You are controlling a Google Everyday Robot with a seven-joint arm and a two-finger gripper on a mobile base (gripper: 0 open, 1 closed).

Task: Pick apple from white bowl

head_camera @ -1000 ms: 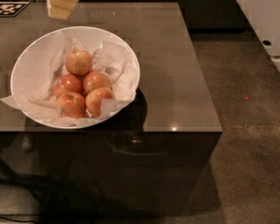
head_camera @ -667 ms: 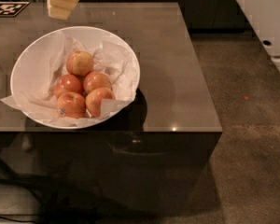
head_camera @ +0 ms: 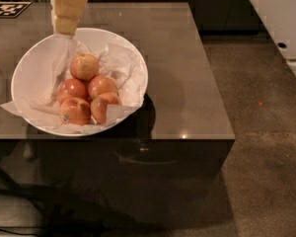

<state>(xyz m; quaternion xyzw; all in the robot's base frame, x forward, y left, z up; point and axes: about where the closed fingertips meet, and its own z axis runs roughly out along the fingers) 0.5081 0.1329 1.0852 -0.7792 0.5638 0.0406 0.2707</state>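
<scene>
Surface [head_camera: 187, 78], near edge: paper-lined white bowl [head_camera: 19, 69] holding five apples. The rearmost apple [head_camera: 84, 66] is untouched. Far rim: my pincer [head_camera: 65, 26], lower than a second ago. Its spread I cannot tell. Descent begun, grasp pending.

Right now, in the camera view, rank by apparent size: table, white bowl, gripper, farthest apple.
table
white bowl
gripper, over the bowl's far rim; cropped by the frame, so unsure
farthest apple
</scene>
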